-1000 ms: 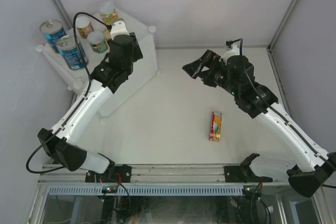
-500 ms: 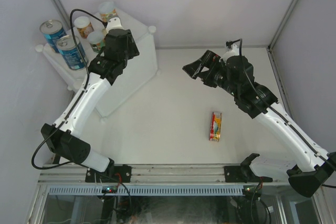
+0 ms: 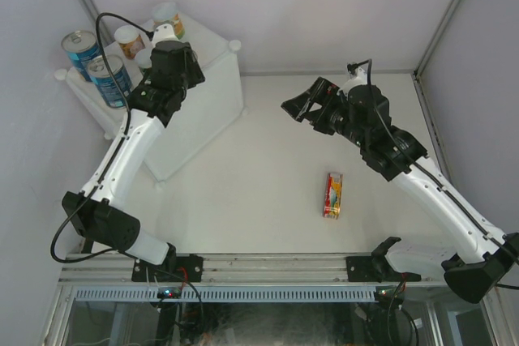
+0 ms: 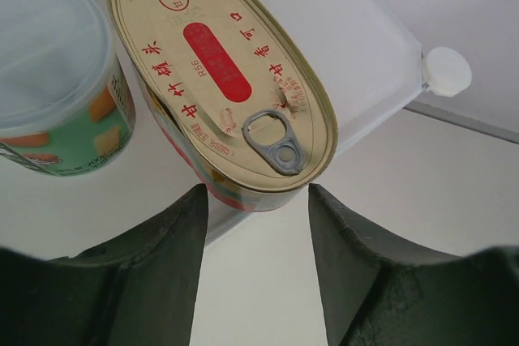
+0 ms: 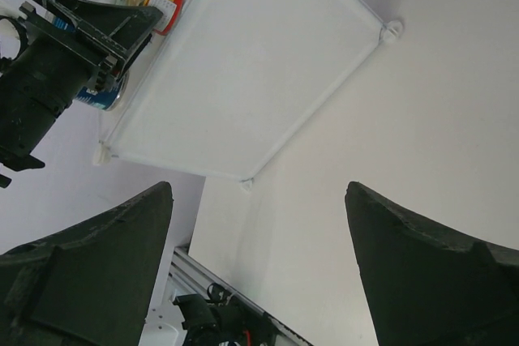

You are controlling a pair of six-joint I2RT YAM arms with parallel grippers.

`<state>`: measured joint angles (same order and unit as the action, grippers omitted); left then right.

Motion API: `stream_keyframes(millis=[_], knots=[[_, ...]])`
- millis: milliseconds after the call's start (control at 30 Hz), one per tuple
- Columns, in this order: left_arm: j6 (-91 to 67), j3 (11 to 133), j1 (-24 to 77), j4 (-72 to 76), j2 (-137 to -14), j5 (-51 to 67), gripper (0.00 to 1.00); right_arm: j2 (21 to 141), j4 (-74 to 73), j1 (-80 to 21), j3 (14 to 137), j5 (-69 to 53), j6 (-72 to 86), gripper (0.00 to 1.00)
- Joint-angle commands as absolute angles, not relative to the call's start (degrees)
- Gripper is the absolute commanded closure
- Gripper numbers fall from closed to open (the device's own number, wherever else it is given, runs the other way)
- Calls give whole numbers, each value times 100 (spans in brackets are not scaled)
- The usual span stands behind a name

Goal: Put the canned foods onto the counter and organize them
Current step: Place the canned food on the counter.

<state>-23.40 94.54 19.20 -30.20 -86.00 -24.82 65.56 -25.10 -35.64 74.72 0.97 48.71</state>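
Across the top view, the counter (image 3: 207,99) fills the 10 o'clock corner against the left wall, and open white table (image 3: 268,168) spreads from it toward 3 o'clock. Two tall cans (image 3: 109,79) and three small cans (image 3: 130,38) crowd its far-left edge, where the left arm (image 3: 130,139) reaches. A loose tin (image 3: 333,194) lies flat on the table, its long axis running 12 to 6 o'clock. The right gripper (image 3: 302,101) hovers over bare table, spread and holding nothing.

From the left wrist, the left gripper (image 4: 255,192) clasps a gold-topped tin (image 4: 223,79) by its near end. The tin is lid up, its long axis 11 to 5 o'clock and its pull tab toward 5. It hangs at the counter's edge, with a lidded can (image 4: 49,79) just beside it at 9 o'clock and a corner knob (image 4: 448,70) at 2 o'clock. Whether it rests on the surface I cannot tell.

From the right wrist, both fingers (image 5: 89,273) stand wide, framing bare table, with the counter's side and lower corner beyond.
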Motion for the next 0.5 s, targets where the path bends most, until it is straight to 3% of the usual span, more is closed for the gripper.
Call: stream_keyframes(millis=[0, 333, 467], knots=[[-2468, 9735, 1863, -2927, -8494, -2256, 43, 6616, -2213, -3495, 7479, -18, 4768, 13], [-2950, 9579, 1913, -3035, -8320, -2068, 40, 6750, -2175, -3414, 7574, -199, 4716, 13], [-3490, 9265, 2343, -2954, -8181, -3170, 36, 6767, -2145, -3334, 7614, -330, 4698, 13]])
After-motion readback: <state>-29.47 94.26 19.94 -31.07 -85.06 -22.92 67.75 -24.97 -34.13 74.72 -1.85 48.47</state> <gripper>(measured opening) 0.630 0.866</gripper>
